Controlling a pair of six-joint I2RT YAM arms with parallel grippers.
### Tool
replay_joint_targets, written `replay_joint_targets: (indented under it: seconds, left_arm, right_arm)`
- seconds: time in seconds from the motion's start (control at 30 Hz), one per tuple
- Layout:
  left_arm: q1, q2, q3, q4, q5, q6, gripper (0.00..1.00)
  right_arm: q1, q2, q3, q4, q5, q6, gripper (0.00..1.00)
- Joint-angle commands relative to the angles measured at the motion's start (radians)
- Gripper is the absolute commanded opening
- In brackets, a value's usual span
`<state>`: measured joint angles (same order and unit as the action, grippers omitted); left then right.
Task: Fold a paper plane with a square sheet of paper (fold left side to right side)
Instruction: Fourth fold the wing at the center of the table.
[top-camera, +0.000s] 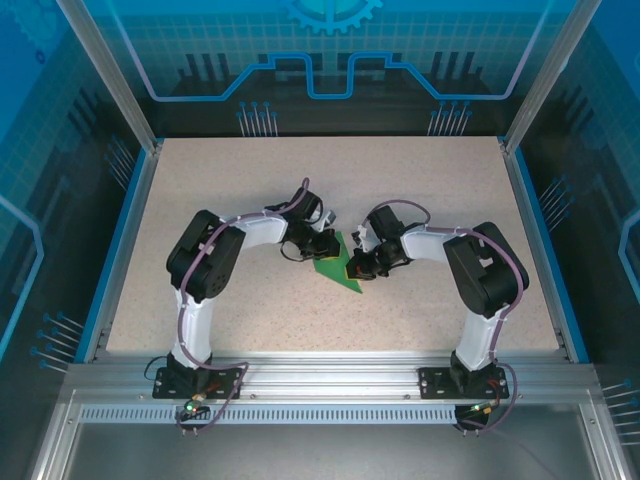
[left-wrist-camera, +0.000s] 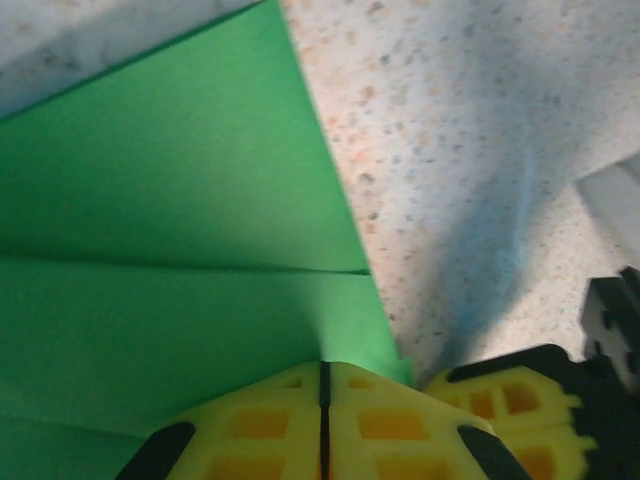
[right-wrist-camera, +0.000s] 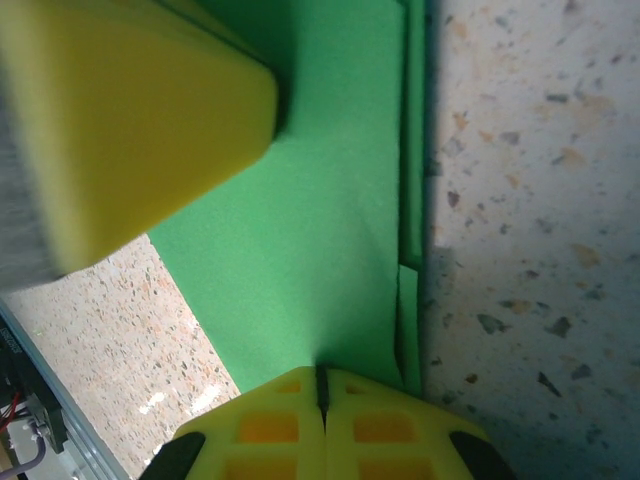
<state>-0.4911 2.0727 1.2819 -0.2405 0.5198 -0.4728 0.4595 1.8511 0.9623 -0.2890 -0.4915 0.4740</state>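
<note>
As the top view shows, the green paper (top-camera: 338, 268) lies in the middle of the frame on the table (top-camera: 450, 190). In the left wrist view, the left gripper (left-wrist-camera: 323, 365) at the bottom is closed, touching the paper. In the right wrist view, the right gripper (right-wrist-camera: 322, 370) at the bottom is closed too

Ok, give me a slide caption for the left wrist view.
Left pincer, shut, at the edge of creased green paper on speckled table.
</note>
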Motion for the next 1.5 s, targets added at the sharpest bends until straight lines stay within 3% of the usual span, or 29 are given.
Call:
replay_joint_targets:
  seconds: [0.0,0.43,0.93,1.47]
  left_arm:
    - [-0.002,0.031,0.027,-0.004,-0.016,-0.012,0.09]
    - [-0.002,0.049,-0.006,-0.038,-0.087,-0.004,0.08]
    - [-0.002,0.053,-0.004,-0.043,-0.085,0.000,0.08]
    - [-0.001,0.061,0.003,-0.052,-0.091,0.003,0.08]
  right_arm:
    - [0.029,0.022,-0.035,-0.159,0.104,-0.003,0.00]
    - [0.050,-0.169,-0.027,-0.203,0.036,0.015,0.01]
    - [0.050,-0.054,-0.023,-0.108,-0.009,0.053,0.00]
    - [0.011,-0.053,-0.071,-0.094,-0.012,0.045,0.00]
